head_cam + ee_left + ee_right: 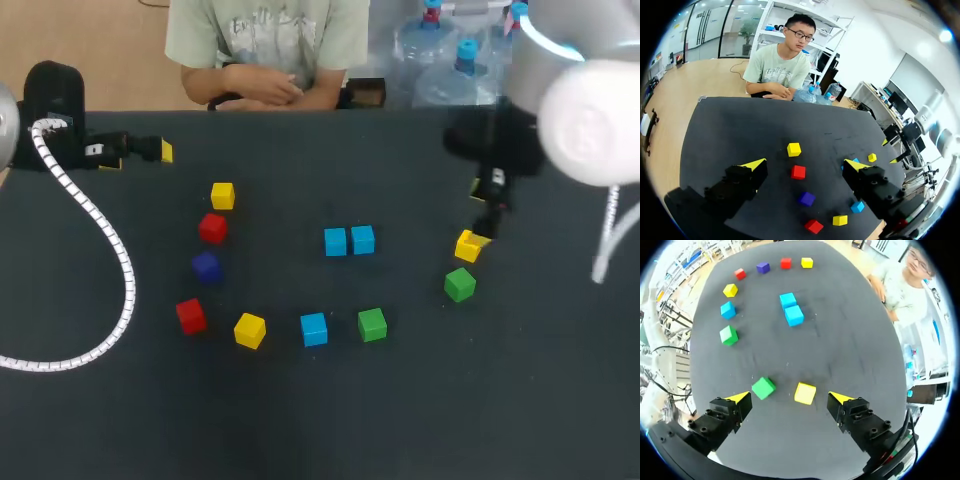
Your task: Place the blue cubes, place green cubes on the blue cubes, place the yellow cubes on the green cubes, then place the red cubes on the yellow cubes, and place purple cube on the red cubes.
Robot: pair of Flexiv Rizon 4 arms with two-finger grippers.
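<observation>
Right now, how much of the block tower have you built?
Just started. Two blue cubes sit side by side in the middle; the third blue cube lies apart. Nothing is stacked. The left gripper and right gripper are open and empty; the right one hangs over a green cube and a yellow cube. Green, yellow, red cubes and the purple cube all need stacking.

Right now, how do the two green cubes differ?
The right green cube sits just ahead of the right gripper, beside a yellow cube; the middle green cube lies farther off, beside a blue cube. The right one looks turned askew; the middle one sits squarer to the table's edge. Both share colour and size, and neither is held.
</observation>
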